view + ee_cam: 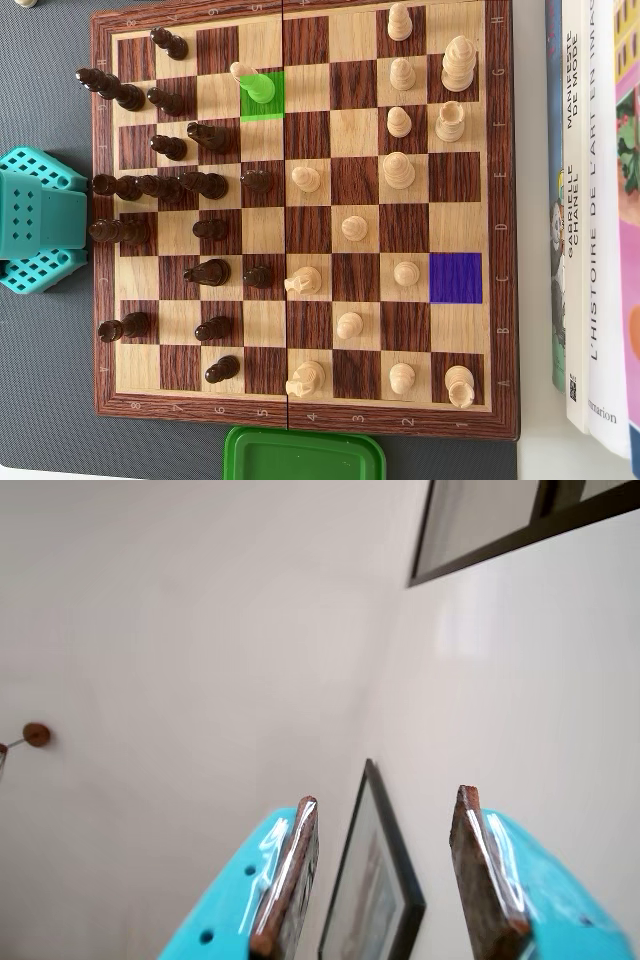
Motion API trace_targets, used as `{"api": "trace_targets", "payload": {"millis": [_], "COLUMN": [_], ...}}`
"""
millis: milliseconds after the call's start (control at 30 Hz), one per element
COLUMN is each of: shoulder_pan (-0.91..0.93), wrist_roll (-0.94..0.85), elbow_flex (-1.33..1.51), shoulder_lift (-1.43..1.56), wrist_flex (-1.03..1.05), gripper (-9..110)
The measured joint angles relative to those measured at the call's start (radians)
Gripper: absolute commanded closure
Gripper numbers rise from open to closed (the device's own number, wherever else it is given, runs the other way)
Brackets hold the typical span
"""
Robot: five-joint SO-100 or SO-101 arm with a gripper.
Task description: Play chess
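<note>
In the overhead view the teal arm (38, 218) sits left of the chessboard (300, 415). On the green square stands a pale piece (247, 76): light, rigid, smooth wood, best pinched at its slim neck. A purple square (455, 277) lies far right. The gripper (385, 880) has its jaws apart, empty, aimed at a wall.

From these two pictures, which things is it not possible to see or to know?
- Wrist view: the gripper points at a wall and picture frames; the chessboard is out of frame.
- Overhead view: only the arm's teal base shows at the left edge; the gripper is absent.
- Overhead view: the green container is cut by the bottom edge.
- Overhead view: the books are cut by the right edge.
</note>
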Motion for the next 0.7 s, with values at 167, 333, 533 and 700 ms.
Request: {"api": "trace_targets", "payload": {"millis": [167, 333, 533, 700], "shoulder_pan": [0.000, 0.000, 0.002, 0.002], "wrist_roll": [0.000, 0.000, 0.000, 0.000], "elbow_flex": [0.000, 0.000, 0.000, 0.000], "shoulder_lift": [0.002, 0.002, 0.002, 0.002], "wrist_flex": [-0.074, -0.081, -0.081, -0.081], "gripper": [82, 82, 82, 82]}}
